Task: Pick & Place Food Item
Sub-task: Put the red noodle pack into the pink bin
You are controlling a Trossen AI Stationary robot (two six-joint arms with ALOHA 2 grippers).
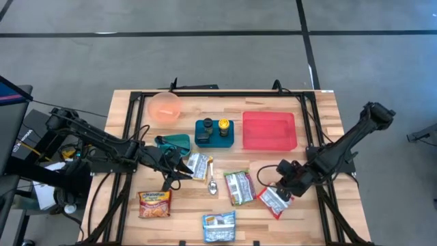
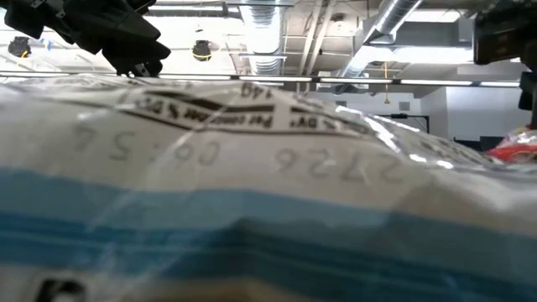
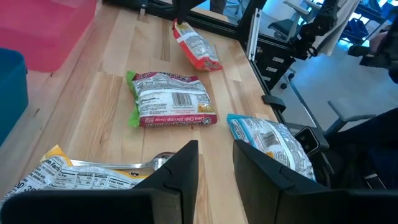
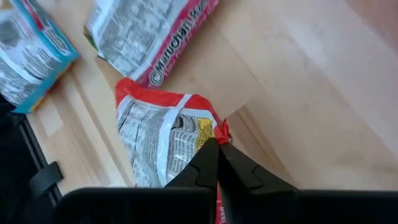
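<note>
From above, the right tool (image 1: 278, 192) sits low over the red packet (image 1: 274, 200) near the front right of the tabletop (image 1: 321, 123), its fingers pinched together on the packet's edge, a grip that looks meant to lift the thin wrapper by its seam. The red tray (image 1: 269, 130) lies well behind it, a likely drop spot, though that is a guess. The left tool (image 1: 179, 169) hovers just beside the yellow-edged packet (image 1: 199, 165) and the spoon (image 1: 212, 186), its fingers slightly apart with nothing between them. Also spread about are a green packet (image 1: 239, 186), a blue packet (image 1: 219, 226), an orange packet (image 1: 155, 203), a pink bowl (image 1: 164, 107) and a blue holder (image 1: 214, 132)

The table-level camera is almost filled by a crinkled wrapper (image 2: 252, 193) lying right before the lens; the red packet (image 2: 513, 148) peeks in at the far right

Past the left wrist's fingers (image 3: 180, 174), parted and empty, the spoon (image 3: 124, 165) rests beside the yellow-edged packet (image 3: 56, 177), with the green packet (image 3: 171, 99) and red packet (image 3: 196, 46) farther off

The right wrist shows its fingertips (image 4: 208, 158) clamped on the red packet's (image 4: 161, 140) crimped corner, the rest of the packet resting on the wood
</note>
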